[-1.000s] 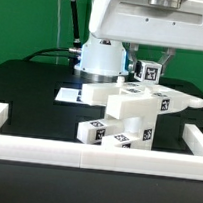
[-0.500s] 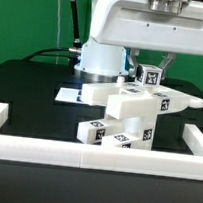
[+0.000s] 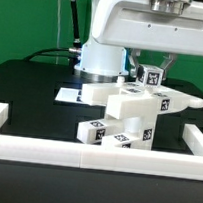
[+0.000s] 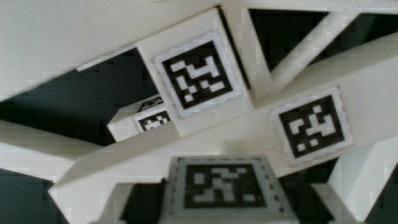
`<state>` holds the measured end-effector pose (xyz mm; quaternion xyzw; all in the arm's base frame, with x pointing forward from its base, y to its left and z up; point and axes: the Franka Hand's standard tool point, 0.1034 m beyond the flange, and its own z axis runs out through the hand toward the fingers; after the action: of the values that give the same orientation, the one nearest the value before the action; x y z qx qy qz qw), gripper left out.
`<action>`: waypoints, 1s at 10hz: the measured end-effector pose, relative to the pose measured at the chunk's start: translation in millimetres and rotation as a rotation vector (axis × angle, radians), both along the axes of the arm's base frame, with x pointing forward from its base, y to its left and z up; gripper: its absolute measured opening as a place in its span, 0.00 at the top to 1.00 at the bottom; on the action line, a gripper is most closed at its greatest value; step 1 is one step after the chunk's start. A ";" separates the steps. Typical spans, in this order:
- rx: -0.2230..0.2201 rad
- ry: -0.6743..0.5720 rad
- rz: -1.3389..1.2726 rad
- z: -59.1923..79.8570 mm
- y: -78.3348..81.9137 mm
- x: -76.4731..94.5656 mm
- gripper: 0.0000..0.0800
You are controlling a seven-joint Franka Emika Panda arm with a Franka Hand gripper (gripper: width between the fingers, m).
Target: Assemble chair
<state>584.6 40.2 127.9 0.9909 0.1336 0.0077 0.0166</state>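
Observation:
The partly built chair (image 3: 129, 110), white blocky parts with black-and-white tags, stands in the middle of the black table. My gripper (image 3: 153, 70) hangs just above its top at the exterior view's right. It is shut on a small white tagged chair piece (image 3: 151, 77), held just over the top slab. In the wrist view this piece (image 4: 222, 183) sits between my dark fingers (image 4: 143, 203). Beyond it lie the chair's tagged slabs (image 4: 199, 72).
A white border rail (image 3: 84, 157) runs along the front and up both sides. The marker board (image 3: 68, 93) lies flat behind the chair at the exterior view's left. The robot's base (image 3: 99, 57) stands at the back.
My gripper and the small tagged piece have sunk a little toward the chair's top. The chair has not moved.

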 end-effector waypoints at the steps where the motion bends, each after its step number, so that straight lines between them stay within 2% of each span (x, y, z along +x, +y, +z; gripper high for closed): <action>1: 0.000 0.004 -0.002 -1.5 -0.8 -1.8 0.64; 10: -0.001 0.016 0.006 -8.3 3.5 -5.7 0.64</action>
<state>578.9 43.7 119.6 0.9905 0.1365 -0.0004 0.0162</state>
